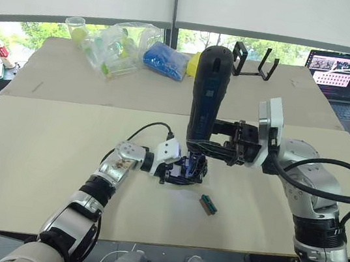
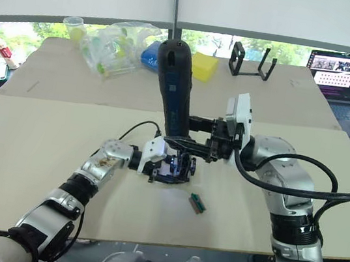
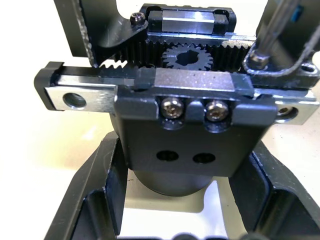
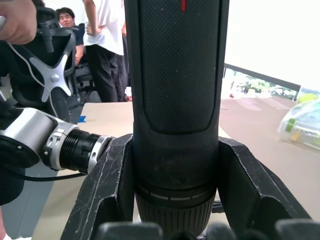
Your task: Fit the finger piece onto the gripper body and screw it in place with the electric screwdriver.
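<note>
My left gripper [image 1: 181, 171] is shut on the gripper body [image 3: 180, 135], a black block with a toothed rack, a gear and two silver screws, held low over the table. Its fingers [image 3: 97, 200] clamp the body's round base from both sides. My right gripper [image 1: 215, 151] is shut on the electric screwdriver [image 1: 206, 89], which stands upright over the body. The screwdriver's thin metal bit [image 3: 280, 30] reaches down to a screw [image 3: 256, 57] at one end of the body's rail. The black part [image 3: 302, 45] beside the bit seems to be the finger piece.
A small teal-green block [image 1: 208, 204] lies on the table just right of the body. At the back are clear plastic bags [image 1: 118, 47], a blue bag [image 1: 166, 60], a black frame stand [image 1: 254, 62] and a laptop [image 1: 338, 73]. People [image 4: 105, 40] stand beyond the table.
</note>
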Controlling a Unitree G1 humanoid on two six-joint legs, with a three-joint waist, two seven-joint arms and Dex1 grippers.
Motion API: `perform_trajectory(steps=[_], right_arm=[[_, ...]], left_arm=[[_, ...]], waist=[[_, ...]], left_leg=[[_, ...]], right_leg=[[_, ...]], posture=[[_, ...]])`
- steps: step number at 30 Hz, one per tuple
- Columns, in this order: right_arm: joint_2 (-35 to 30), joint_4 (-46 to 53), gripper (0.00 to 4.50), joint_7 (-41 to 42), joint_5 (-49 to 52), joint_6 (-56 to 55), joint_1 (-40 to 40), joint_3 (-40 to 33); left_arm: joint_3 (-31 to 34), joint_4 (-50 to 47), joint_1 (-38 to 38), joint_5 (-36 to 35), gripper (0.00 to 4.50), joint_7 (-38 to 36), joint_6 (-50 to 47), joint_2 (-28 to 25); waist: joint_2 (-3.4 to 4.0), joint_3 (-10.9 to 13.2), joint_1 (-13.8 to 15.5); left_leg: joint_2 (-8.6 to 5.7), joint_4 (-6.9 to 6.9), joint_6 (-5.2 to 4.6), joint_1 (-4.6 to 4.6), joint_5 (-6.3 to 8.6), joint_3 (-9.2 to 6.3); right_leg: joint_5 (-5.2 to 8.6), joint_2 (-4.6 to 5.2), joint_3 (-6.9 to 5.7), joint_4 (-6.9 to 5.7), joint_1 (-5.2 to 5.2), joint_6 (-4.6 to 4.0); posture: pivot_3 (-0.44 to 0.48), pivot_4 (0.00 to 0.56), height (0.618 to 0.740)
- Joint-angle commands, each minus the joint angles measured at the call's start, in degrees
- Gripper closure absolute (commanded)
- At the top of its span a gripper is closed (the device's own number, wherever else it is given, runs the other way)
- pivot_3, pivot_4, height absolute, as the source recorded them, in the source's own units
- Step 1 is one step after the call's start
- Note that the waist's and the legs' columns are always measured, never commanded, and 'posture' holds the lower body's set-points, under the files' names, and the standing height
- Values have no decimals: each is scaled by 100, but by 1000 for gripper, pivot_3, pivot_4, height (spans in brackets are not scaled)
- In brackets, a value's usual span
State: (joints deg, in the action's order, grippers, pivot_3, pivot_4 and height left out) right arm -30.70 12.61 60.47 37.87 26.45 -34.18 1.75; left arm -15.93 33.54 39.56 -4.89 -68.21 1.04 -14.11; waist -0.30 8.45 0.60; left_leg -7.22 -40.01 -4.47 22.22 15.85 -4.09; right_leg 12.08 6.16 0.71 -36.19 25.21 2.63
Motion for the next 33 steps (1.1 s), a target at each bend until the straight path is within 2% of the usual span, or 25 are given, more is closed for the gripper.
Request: perform_trajectory(steps=[1, 6, 12, 14, 17, 21, 26, 30, 33], right_arm=[[105, 725, 2590, -554, 569, 208, -226, -552], [108, 1384, 2590, -1068, 1343, 613, -437, -873], [-19, 1669, 2590, -1274, 1698, 867, -353, -891], [-111, 1704, 2590, -1239, 1852, 977, -258, -927], [-245, 1755, 2590, -1186, 2121, 1104, -119, -1023], [-570, 1991, 2590, -976, 2517, 1186, 342, -1254], [-861, 2466, 2590, -885, 2594, 1054, 1343, -1583], [-771, 2692, 2590, -917, 1887, 539, 2170, -1632], [-570, 2707, 2590, -1030, 1320, 104, 2729, -1564]], left_arm=[[100, -117, -28, -51, 2212, 17, 2, -71], [89, -43, -20, -29, 2212, -31, 8, -89], [80, 126, 76, 39, 2212, -17, 15, -99], [124, 106, 106, 8, 1165, -69, -34, -173], [208, -54, 80, -88, 0, -298, -106, -438], [326, -717, -131, -341, 0, -871, -349, -1054], [357, -2119, -614, -827, 0, -1456, -1004, -1762], [255, -3057, -1032, -979, 0, -1425, -1288, -1910], [157, -3373, -1224, -1008, 0, -1216, -1403, -1773]], waist=[[0, 0, 0], [0, 1, 1], [-1, 1, 0], [-1, 1, 0], [-2, 2, -10], [-2, 3, -20], [-2, 3, 8], [-1, 4, 18], [-1, 4, 27]], left_leg=[[0, -1, 1, 7, -1, 0], [-1, 1, 1, 23, -1, 0], [0, 0, 1, 19, -1, 0], [-1, 1, 1, 18, -1, 0], [0, 4, 0, 23, -1, 0], [1, 11, 1, 28, -1, 0], [-1, 13, -1, 34, 0, 0], [-2, 7, -2, 32, 0, 0], [-1, 6, -2, 12, 0, 1]], right_leg=[[0, 2, 1, -1, 7, 0], [-1, 2, -1, 1, 25, -1], [-1, 2, 0, 1, 17, -1], [-1, 2, 0, 1, 17, -1], [-1, 2, -1, 1, 25, -1], [0, 3, 0, 2, 35, -1], [0, 5, 0, 4, 40, -1], [0, 3, 2, 7, 27, -1], [0, 1, 2, 6, 6, 0]], posture=[[0, 150, 740], [0, 150, 740], [0, 150, 740], [0, 150, 740], [0, 150, 740], [0, 150, 740], [0, 150, 740], [0, 150, 740], [0, 150, 740]])
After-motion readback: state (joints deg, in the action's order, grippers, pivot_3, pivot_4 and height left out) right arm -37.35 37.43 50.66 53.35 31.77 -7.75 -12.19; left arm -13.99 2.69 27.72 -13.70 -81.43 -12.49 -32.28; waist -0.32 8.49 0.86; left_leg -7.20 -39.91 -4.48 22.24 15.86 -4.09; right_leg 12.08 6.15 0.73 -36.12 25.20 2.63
